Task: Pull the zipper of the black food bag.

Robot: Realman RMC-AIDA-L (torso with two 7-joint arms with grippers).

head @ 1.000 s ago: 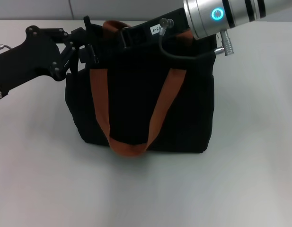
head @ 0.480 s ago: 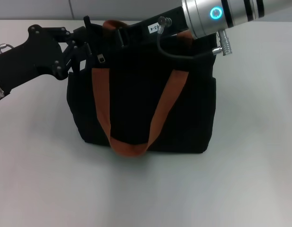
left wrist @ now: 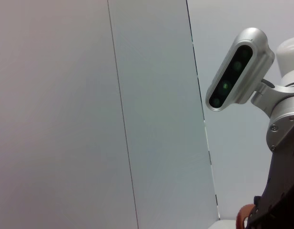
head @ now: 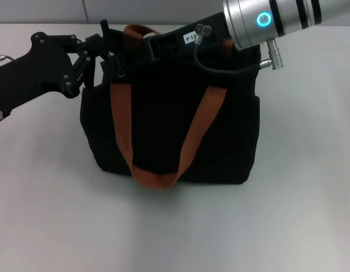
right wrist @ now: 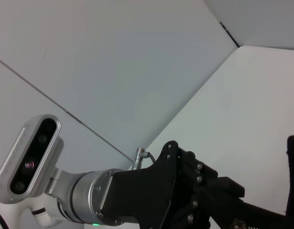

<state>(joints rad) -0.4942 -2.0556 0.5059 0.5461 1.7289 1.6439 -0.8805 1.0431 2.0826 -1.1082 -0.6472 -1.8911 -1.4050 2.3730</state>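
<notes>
The black food bag stands upright mid-table with two orange-brown handles. My left gripper is at the bag's top left corner and looks shut on the bunched fabric there. A small silver tab, apparently the zipper pull, hangs just beside it. My right gripper reaches in from the upper right and lies along the bag's top edge, dark against the bag. The right wrist view shows the left arm's black wrist. The zip line itself is hidden.
The white table surrounds the bag. A black cable and silver connector hang from my right arm over the bag's top right. The left wrist view shows a wall and my right wrist camera.
My right arm has barely moved along the bag's top. My left gripper held still, and the silver tab beside it shows less clearly than half a second ago.
</notes>
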